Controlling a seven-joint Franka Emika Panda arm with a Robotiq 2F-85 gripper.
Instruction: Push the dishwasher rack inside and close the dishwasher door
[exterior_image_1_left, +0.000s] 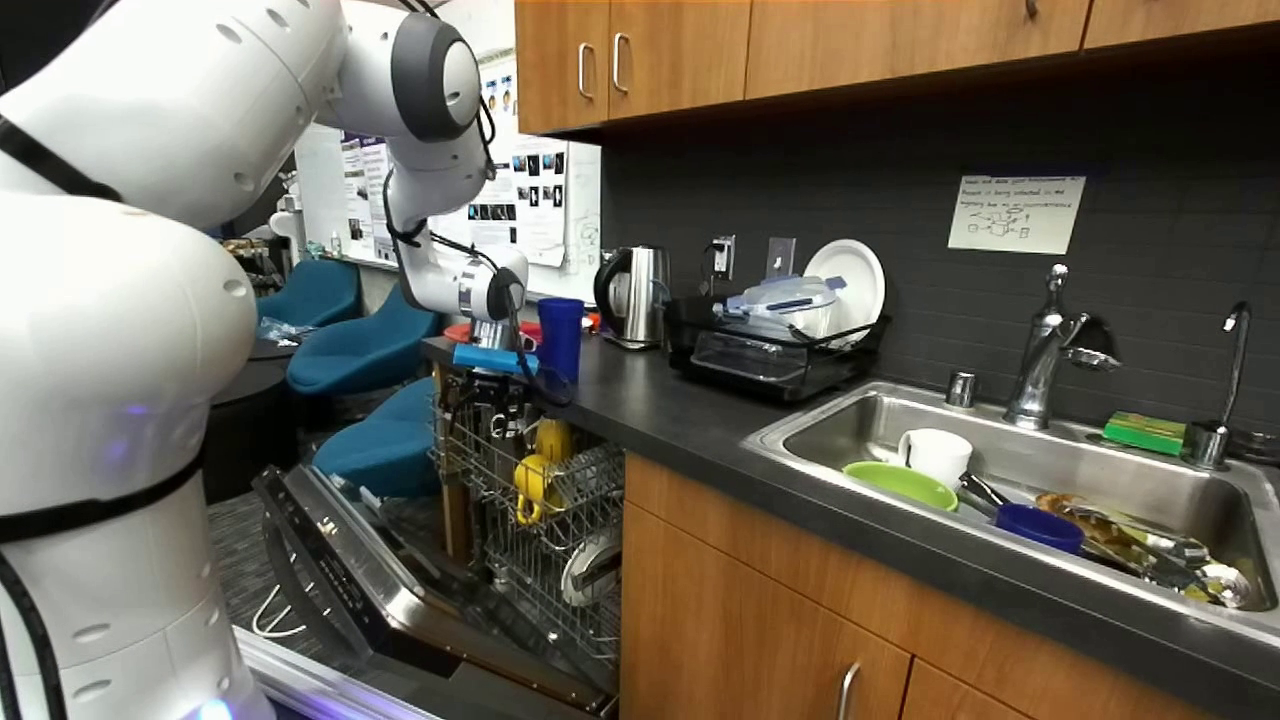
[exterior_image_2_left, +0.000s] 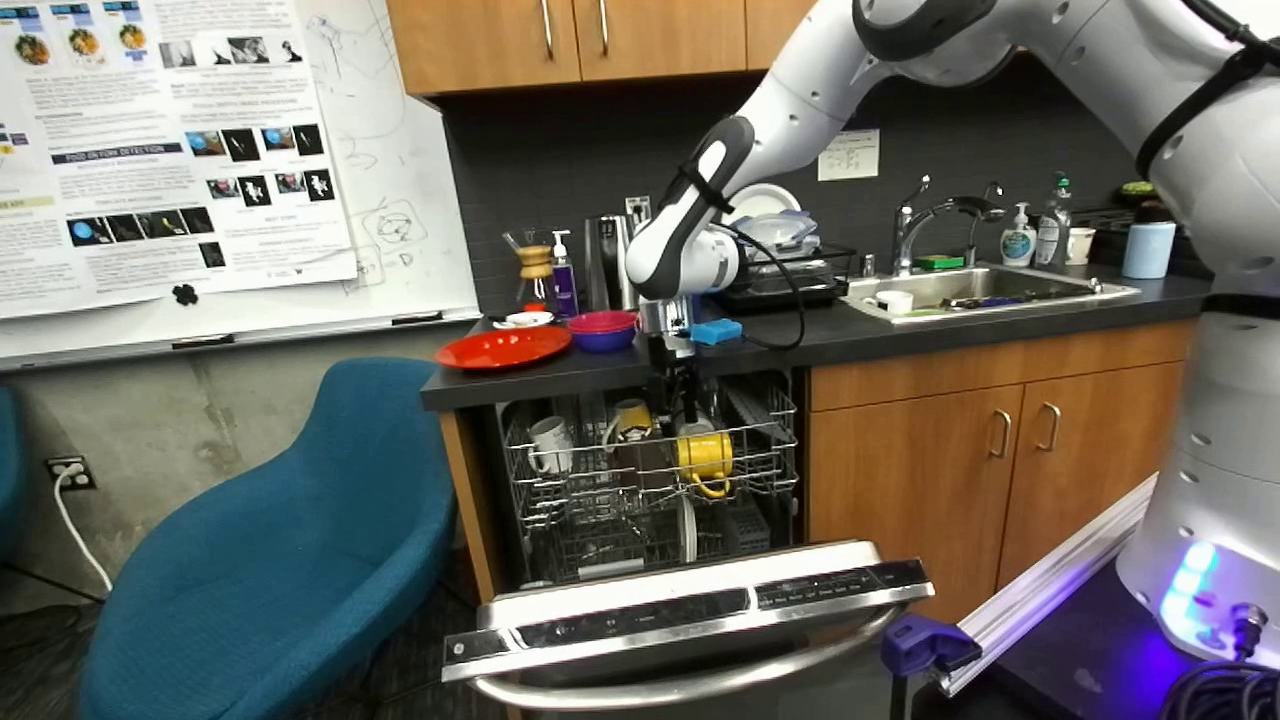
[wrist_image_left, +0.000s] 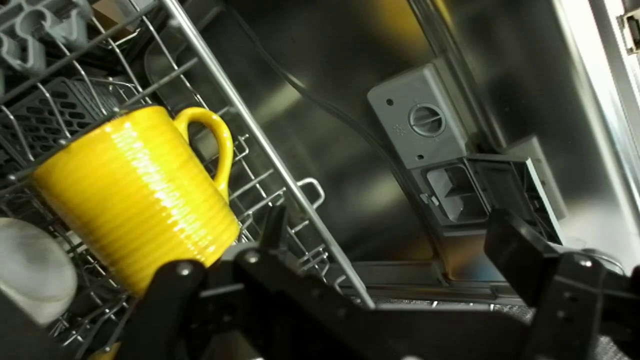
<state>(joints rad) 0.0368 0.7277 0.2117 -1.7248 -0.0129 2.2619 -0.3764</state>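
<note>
Beside gripper (wrist_image_left: 387, 227), yellow mug (wrist_image_left: 145, 195) (in rack (wrist_image_left: 262, 143))

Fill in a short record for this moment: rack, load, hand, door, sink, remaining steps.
upper dishwasher rack: partly out
rack load: includes yellow mug, pale mug
hand: open, at the rack's front edge; contact unclear
dishwasher door: open, tilted, not flat
sink: holds white mug, green bowl, blue bowl
remaining steps: push rack in, close door
</note>
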